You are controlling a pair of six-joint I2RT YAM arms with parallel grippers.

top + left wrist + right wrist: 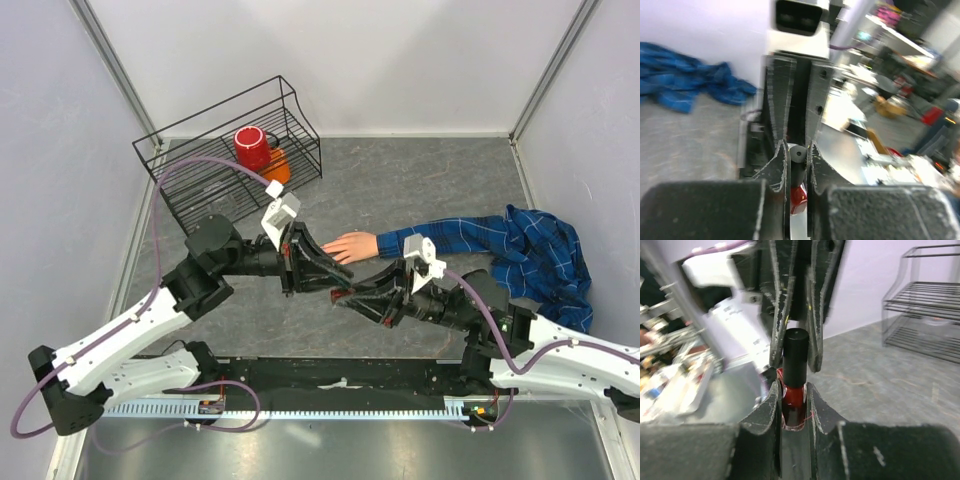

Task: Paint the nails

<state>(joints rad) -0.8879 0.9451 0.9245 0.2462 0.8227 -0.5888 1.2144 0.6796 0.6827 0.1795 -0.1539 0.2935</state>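
Note:
The peach fake hand [352, 246] lies palm down mid-table, its blue plaid cuff [450, 238] running right. Its nails [331, 249] are too small to make out. Just in front of the hand both grippers meet on a small red polish bottle [792, 400]. My right gripper [346, 296] [794, 386] is shut on the red glass body. My left gripper [330, 283] [797, 146] is shut on the black cap [795, 355] [797, 155]. The left gripper's fingers [780, 315] come from above in the right wrist view.
A black wire basket [190, 195] stands at the back left with a red cup [252, 147] and an orange object [277, 165] in it; it also shows in the right wrist view [925, 315]. A crumpled blue plaid shirt [545, 260] [685, 85] lies at the right.

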